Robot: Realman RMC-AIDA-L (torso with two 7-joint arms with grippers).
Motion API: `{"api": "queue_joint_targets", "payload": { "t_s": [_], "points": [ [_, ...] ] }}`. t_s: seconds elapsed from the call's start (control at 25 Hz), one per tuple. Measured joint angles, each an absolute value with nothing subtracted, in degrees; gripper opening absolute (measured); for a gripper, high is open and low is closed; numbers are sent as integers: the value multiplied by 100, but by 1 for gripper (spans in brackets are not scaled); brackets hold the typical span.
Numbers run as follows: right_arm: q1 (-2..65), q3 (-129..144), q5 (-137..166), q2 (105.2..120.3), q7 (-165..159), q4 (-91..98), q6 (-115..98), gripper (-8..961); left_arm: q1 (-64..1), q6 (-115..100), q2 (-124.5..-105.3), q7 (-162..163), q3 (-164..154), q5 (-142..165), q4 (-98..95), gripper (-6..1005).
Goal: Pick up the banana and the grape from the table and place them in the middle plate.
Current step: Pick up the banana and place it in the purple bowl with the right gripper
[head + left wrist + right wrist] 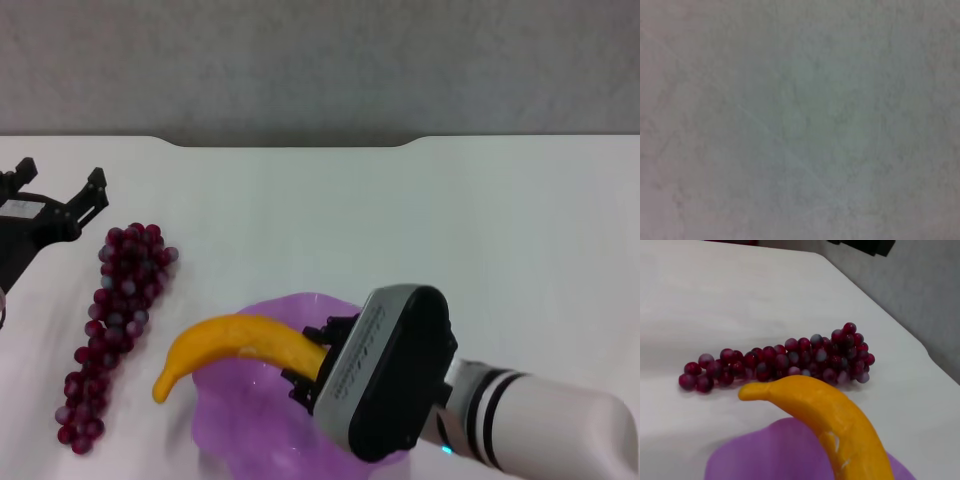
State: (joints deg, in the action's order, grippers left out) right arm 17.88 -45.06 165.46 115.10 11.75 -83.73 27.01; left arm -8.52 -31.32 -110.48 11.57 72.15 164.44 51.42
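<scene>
Surface (400, 220): wide, flat, plain white, shallow notch cut into its far edge. Middle plate (240, 420) near the front of it — translucent purple, shallow and bowl-like, wavy rim, partly hidden under the right arm. Right gripper (312, 368) over the plate's right half, large black housing on a white forearm entering from the lower right; its jaws are closed on one end of the banana (235, 342). Banana: single, curved, smooth yellow-orange, about as long as the plate is wide; held up over the plate's left part, free end dipping down past the left rim. From the right wrist view the banana (840, 425) arches over the purple plate (770, 452), its skin matte with a pale scuff. Grape (115, 320) — a long bunch of small round dark red-purple berries, several with a pale bloom — lies on the surface just left of the plate, apart from it, running near to far. Left gripper (60, 195) at the far left edge, beside the bunch's far end, black fingers spread apart, holding nothing.
</scene>
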Motion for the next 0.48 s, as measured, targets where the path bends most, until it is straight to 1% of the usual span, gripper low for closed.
{"api": "queue_joint_targets", "payload": {
  "t_s": [0.32,0.48],
  "points": [
    [1756,-4357,16574,11494,777,-8267,2769,469,-845,-3129,-11056,1103,7216,16444,5179,767],
    [1714,-4309,16568,11493,654,-8311,3146,469,-841,-3128,-11057,1101,7216,16444,5183,766]
  ]
}}
